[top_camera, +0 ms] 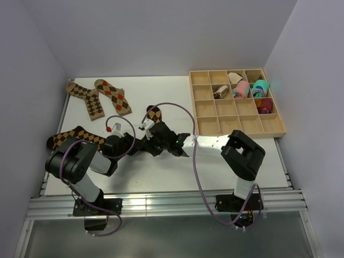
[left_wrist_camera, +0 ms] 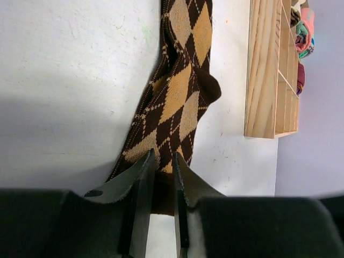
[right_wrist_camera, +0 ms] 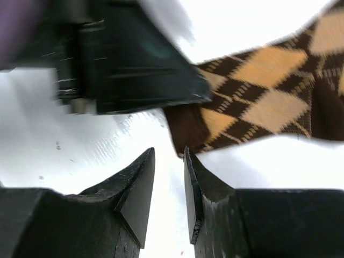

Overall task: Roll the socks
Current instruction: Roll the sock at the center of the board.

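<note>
i am working on the brown and tan argyle sock [left_wrist_camera: 180,102], which lies stretched out on the white table [left_wrist_camera: 64,64] in the middle in front of both arms. its far end points away from the bases, and the wooden tray [left_wrist_camera: 263,70] is to its right, apart from it. my left gripper [left_wrist_camera: 163,156] is almost pressed together and pinches the dark brown near end of this sock; the fabric goes in between its fingers. my right gripper [right_wrist_camera: 169,153] is spread only a little and holds nothing. i see bare table in its gap, and the same brown end lies just beyond its tips, very near to the left gripper. in my judgement the step in hand is to begin the roll from this near end. to do it well i would bring the right gripper to the free corner of that edge, beside the left one but not touching it, so that both turn the edge over evenly. i would stay low to the table and not pull the sock toward me, or it will slide and not roll. the heel makes a small fold at one side, so the roll must go tight over it. two other argyle socks [top_camera: 99,97] wait at the back left, and a fourth sock [top_camera: 75,137] lies near the left arm.
</note>
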### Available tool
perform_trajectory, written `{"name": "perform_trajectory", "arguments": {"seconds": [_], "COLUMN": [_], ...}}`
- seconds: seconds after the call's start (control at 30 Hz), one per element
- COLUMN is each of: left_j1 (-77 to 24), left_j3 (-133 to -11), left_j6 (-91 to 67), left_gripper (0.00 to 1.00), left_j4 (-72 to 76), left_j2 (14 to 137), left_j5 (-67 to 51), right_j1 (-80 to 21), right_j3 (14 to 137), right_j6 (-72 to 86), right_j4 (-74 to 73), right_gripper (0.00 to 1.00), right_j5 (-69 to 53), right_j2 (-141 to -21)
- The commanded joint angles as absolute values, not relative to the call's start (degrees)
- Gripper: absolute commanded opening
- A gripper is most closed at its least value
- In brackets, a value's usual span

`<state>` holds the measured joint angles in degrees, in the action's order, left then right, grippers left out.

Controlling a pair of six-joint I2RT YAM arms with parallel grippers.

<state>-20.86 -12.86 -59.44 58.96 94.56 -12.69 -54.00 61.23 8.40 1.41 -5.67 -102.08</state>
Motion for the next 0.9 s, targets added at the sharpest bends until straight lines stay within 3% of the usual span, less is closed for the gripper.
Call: {"name": "perform_trajectory", "arguments": {"seconds": [0.0, 0.33, 0.67, 0.8, 0.87], "left_j1": [-21.01, -21.01, -21.01, -21.01, -21.01], "left_j3": [-13.62, -14.15, -14.41, -14.41, -14.50], "left_j6": [-58.10, -58.10, -57.92, -58.18, -58.18], "left_gripper": [0.25, 0.25, 0.24, 0.24, 0.24], "left_j4": [55.55, 55.28, 55.11, 54.41, 53.53], "left_j2": [96.06, 96.77, 96.94, 95.90, 94.75], "left_j5": [-13.18, -13.54, -13.71, -13.71, -13.62], "right_j1": [-57.30, -60.56, -60.91, -60.82, -60.82], "right_j3": [59.59, 62.84, 64.69, 64.86, 64.86], "right_j6": [-3.23, -8.70, -10.28, -10.20, -9.76], "right_j4": [7.38, 7.56, 6.94, 6.07, 5.01], "right_gripper": [0.36, 0.41, 0.40, 0.31, 0.17], "right_j5": [3.42, 4.75, 6.59, 7.47, 6.51], "right_j2": [-99.93, -105.72, -112.23, -113.81, -113.99]}}
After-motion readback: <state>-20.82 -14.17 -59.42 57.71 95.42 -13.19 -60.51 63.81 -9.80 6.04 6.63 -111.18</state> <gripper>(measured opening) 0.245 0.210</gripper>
